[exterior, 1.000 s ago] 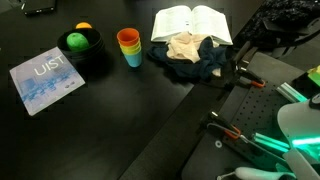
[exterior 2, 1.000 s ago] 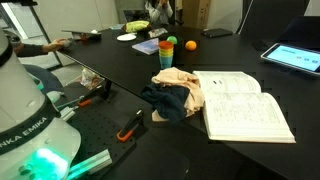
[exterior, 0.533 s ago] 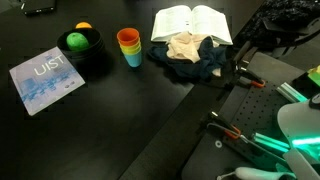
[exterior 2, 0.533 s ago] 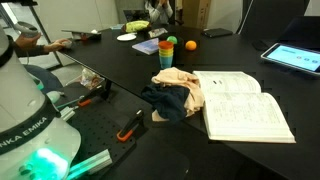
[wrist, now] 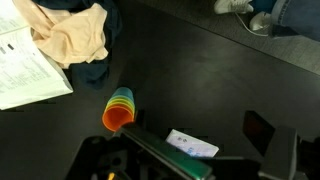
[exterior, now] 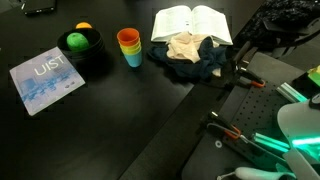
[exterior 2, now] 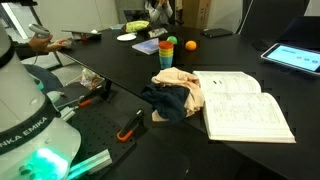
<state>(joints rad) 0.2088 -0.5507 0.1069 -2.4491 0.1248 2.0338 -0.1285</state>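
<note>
While my jaws stand wide with nothing between them, the nested stack of glossy, tapered plastic cups [wrist: 118, 108], orange on top, stands on the smooth black counter [wrist: 210, 70], near a crumpled beige and navy cloth [wrist: 72, 38] beside an open book [wrist: 25, 72].

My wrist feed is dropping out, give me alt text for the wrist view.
A stack of coloured cups, orange rim toward the camera, stands on the black table near the middle. At upper left lie a heap of beige and dark blue cloth and an open book; a pale blue booklet shows near the lower edge.
</note>
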